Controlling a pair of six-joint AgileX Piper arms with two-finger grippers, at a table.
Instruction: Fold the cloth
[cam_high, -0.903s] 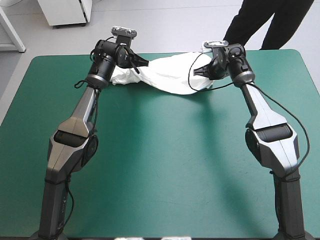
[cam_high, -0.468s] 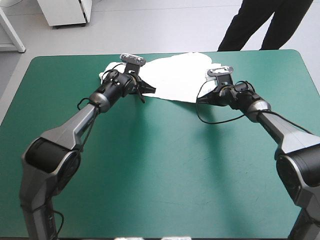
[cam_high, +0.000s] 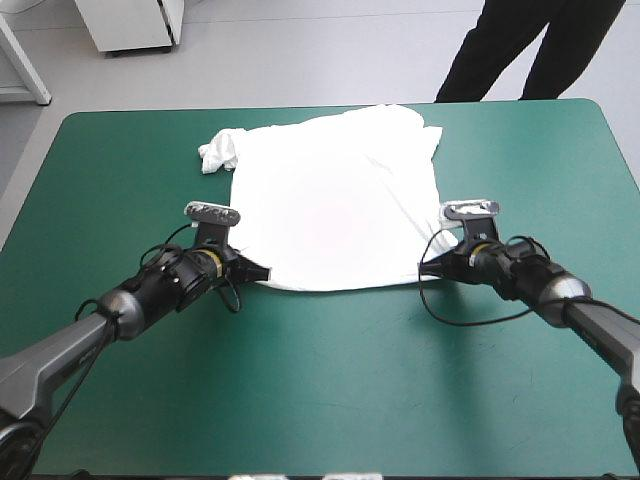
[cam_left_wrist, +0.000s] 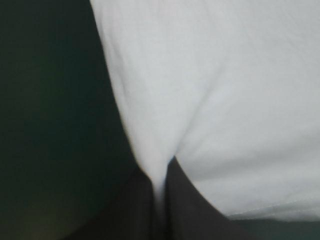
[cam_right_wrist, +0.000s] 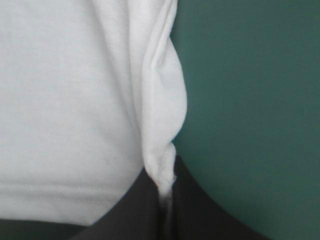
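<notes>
T-shirt (cam_high: 330, 210) is spread out over the teal-green cover (cam_high: 330, 390), across the far middle of the table, its near end held up by both grippers. Collar end is toward the far edge, hem (cam_high: 345, 287) toward the near side. The sleeve (cam_high: 220, 152) at the far-left corner is bunched into a small crumpled lump; the body of the shirt is mostly smooth.

Left gripper (cam_high: 262, 272) sits low at the near-left hem corner. In the left wrist view its black fingers (cam_left_wrist: 187, 200) are pinched together with a tongue of white fabric drawn between them.

Right gripper (cam_high: 427, 268) sits low at the near-right hem corner. In the right wrist view it (cam_right_wrist: 167, 175) is clamped on a twisted ridge of the shirt's side edge, the stitched hem running just beside the fingers.

Both arms reach in low over the near half of the table, well apart.
</notes>
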